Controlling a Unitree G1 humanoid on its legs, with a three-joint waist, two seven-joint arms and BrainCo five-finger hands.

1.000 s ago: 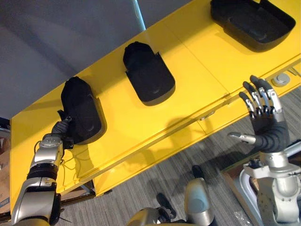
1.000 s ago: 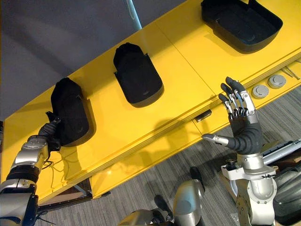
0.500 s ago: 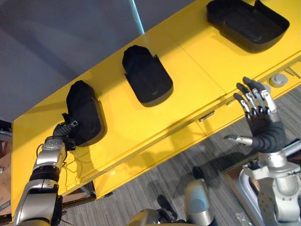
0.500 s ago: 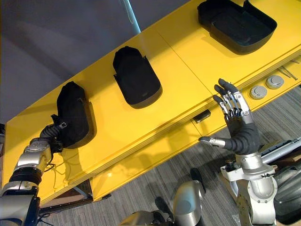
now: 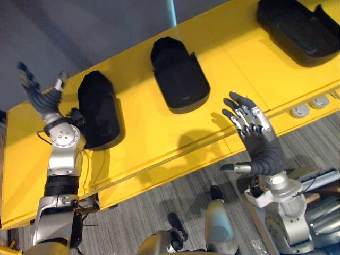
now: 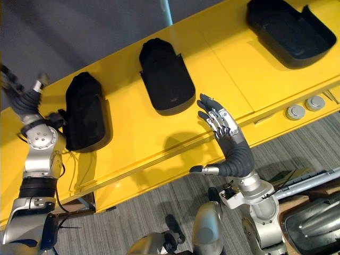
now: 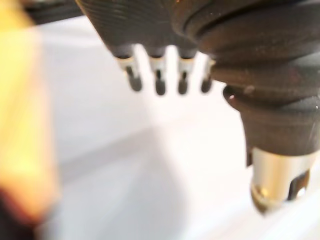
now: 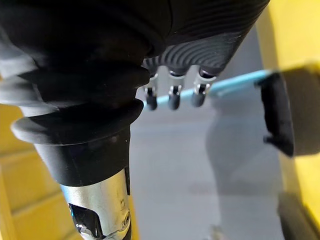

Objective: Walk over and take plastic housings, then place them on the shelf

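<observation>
1. Left robot hand point(image 5: 42, 99) is raised and released, fingers spread and straight, holding nothing; it sits over the rear left part of the shelf point(image 5: 146, 139), just beside the left housing point(image 5: 99, 118) and not touching it; its own wrist view shows the fingers point(image 7: 158, 81) extended with nothing past them but a pale blur
2. Right robot hand point(image 5: 254, 135) is also released, fingers straight and slightly fanned, thumb out to the side, palm empty; it hovers over the shelf's front edge, near the middle housing point(image 5: 179, 75) and apart from it; in its wrist view a dark housing point(image 8: 280, 116) shows past the fingertips
3. Three black plastic housings lie in a row along the yellow shelf, well apart from one another
4. Left and middle housings rest hollow side up, each with its rounded end toward the shelf's back edge
5. Right housing point(image 5: 299, 29) lies hollow side up like a shallow tray, at the far right of the shelf
6. Two silver discs point(image 5: 300, 110) sit side by side on the lower ledge along the shelf's front, to the right of the right robot hand
7. Behind the shelf stands a grey wall point(image 5: 85, 29) with a thin light-blue strip point(image 5: 171, 9) running up it; below the shelf's front lies a grey carpeted floor point(image 5: 135, 215)
</observation>
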